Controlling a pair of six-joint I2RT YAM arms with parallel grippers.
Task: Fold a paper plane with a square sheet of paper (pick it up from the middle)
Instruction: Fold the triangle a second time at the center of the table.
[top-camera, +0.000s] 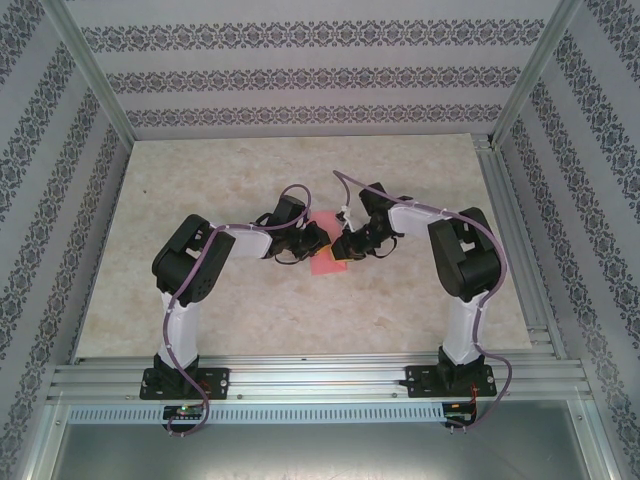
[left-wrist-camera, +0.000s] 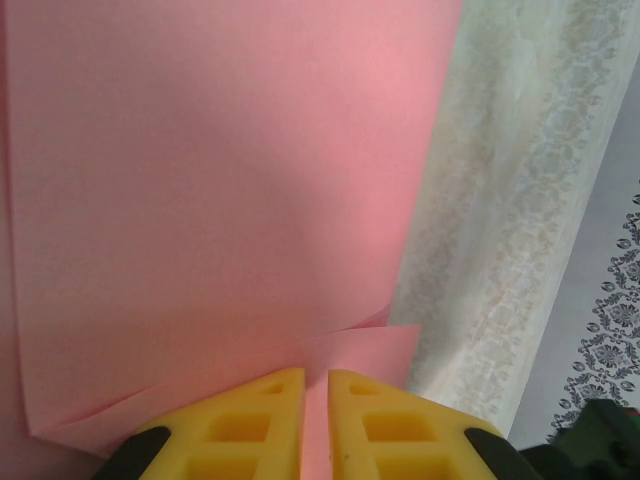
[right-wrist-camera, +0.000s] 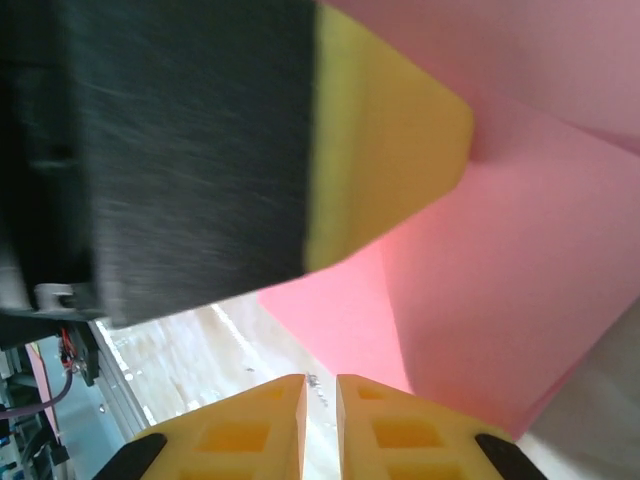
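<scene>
The square sheet of paper (top-camera: 323, 263) is pink-red and lies on the middle of the table between the two arms. My left gripper (top-camera: 317, 238) is shut over it. In the left wrist view the sheet (left-wrist-camera: 220, 200) spreads away from the left gripper (left-wrist-camera: 316, 385), with a strip of it showing between the yellow fingertips and a curled flap beside them. My right gripper (top-camera: 346, 245) sits close on the other side. The right wrist view has the right gripper (right-wrist-camera: 320, 390) shut to a thin slit showing only table, and the paper (right-wrist-camera: 520, 250) lies just to its right.
The beige table (top-camera: 300, 170) lies under both arms, framed by aluminium rails (top-camera: 320, 380) in front and patterned walls around. The left gripper's black and yellow finger (right-wrist-camera: 390, 130) looms just above the right gripper's fingertips.
</scene>
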